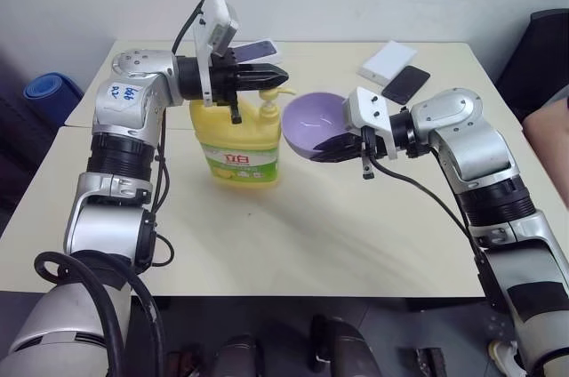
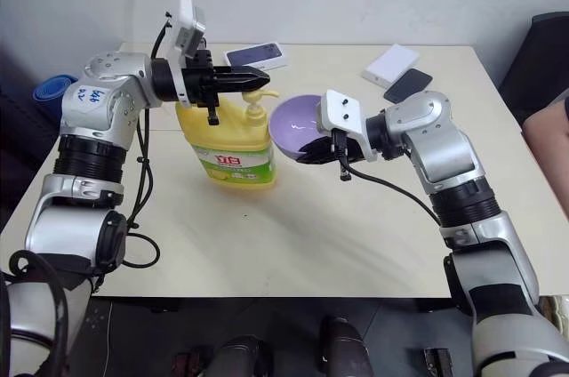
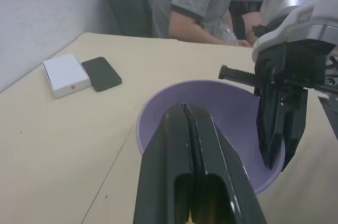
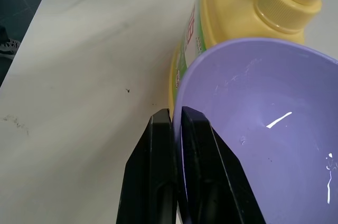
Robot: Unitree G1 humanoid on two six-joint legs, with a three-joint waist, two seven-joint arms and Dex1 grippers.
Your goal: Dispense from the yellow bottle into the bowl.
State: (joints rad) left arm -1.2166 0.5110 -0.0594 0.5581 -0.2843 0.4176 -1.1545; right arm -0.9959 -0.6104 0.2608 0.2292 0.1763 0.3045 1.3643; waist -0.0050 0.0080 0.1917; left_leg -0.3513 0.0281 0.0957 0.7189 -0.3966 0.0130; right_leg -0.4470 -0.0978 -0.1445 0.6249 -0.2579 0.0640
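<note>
Centre of the frame, on the pale bench [image 1: 293, 244]: the yellow bottle [image 1: 238, 146] stands upright, and the left gripper [image 1: 277, 76], its fingers pressed together on nothing, lies level just above the pump head. Directly right of the bottle, the right gripper [image 1: 331, 151] is clamped on the near rim of the lavender bowl [image 1: 316, 122], holding it tilted off the bench beside the pump spout. At upper right lie a white box [image 1: 388, 61] and a dark phone [image 1: 405, 84].
</note>
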